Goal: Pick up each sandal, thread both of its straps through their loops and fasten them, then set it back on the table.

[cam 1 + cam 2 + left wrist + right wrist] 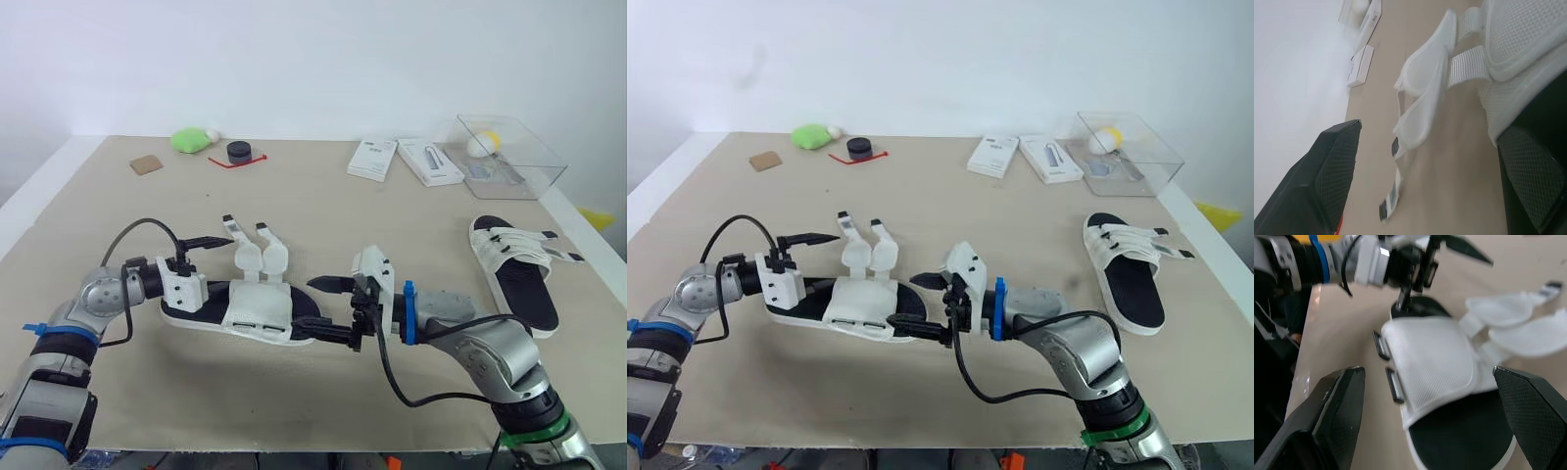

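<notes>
Left eye view, item one: a white-and-black sandal with a mesh upper lies flat on the tan table top, directly between the two claws. Its two white padded straps are unfastened and splayed out on the table on the far side of the sandal, just beyond the left gripper's raised finger.

Item two: the left gripper sits at the heel end with its jaws spread wide. One finger stands clear above the sandal; the other lies low against the black footbed. In the left wrist view the fingers stand well apart with the loose straps lying between them, nothing clamped.

Item three: the right gripper sits at the toe end, facing the left one, jaws likewise parted. The upper finger hovers over the toe and the lower one lies along the sandal's near edge. In the right wrist view the fingers flank the toe, with the two dark loops on the upper's side in plain sight.

Item four: a second white-and-black sandal lies well apart, out past the right gripper's arm. Whether its straps are fully fastened cannot be told.
</notes>
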